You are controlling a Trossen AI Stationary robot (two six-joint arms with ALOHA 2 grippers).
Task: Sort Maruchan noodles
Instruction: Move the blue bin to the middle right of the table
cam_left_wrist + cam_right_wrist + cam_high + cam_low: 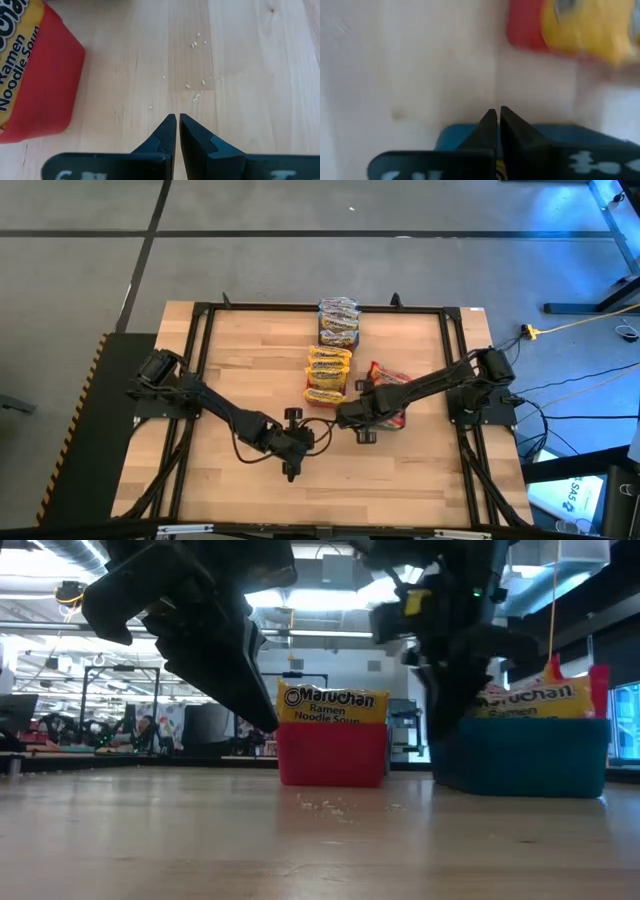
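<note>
Packets (328,370) already stand grouped by colour in bins down the table (420,470), so left tool (177,125) and right tool (497,117) hover pressed together, empty.

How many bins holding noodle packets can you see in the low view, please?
2: a red bin at centre, a teal bin to its right; another may hide behind them.

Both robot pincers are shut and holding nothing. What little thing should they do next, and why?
Probably nothing more than lifting the left pincer clear. It is shut and empty over bare wooden table with only crumbs ahead. The yellow crinkly plastic noodle packets seem already to stand in the small red plastic bin and its neighbours; no loose packet shows.
</note>
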